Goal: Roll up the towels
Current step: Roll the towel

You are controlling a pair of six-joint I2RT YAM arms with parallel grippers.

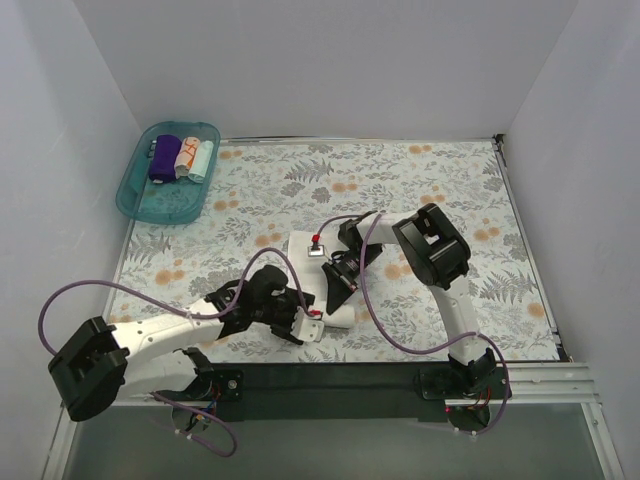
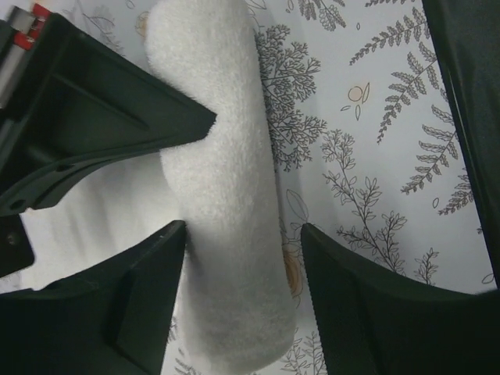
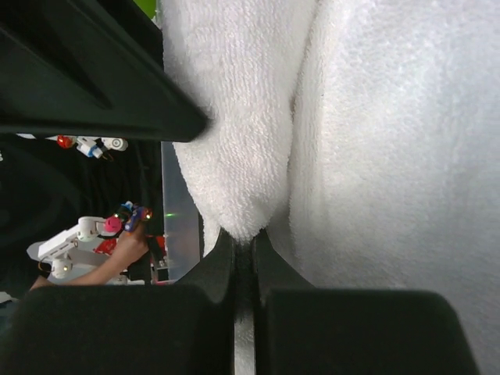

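The white towel lies on the floral sheet in the middle of the tabletop, a little toward the near edge. Its near part is wound into a thick roll and its far part is flat. Both arms meet at this roll.

The left gripper stands over the roll with the jaws spread, one on each side. In the left wrist view one finger touches the cloth and the other stands apart from it. I judge that it does not squeeze yet, but is closing on the roll to grip it.

The right gripper has the jaws pressed together. In its own view a thin end of the towel goes down between the tips, so it seems to pinch the cloth there. Probably this hold keeps the wound layers tight.

In the far left corner stands the teal plastic tray, with three finished rolls side by side in it: the dark purple roll, the white-orange roll and the pale teal roll. The white towel therefore looks like the last one, and it is partly done. The next move must turn the roll over the flat part with even edges. Such thick cloth may spring open if both grippers let go together.
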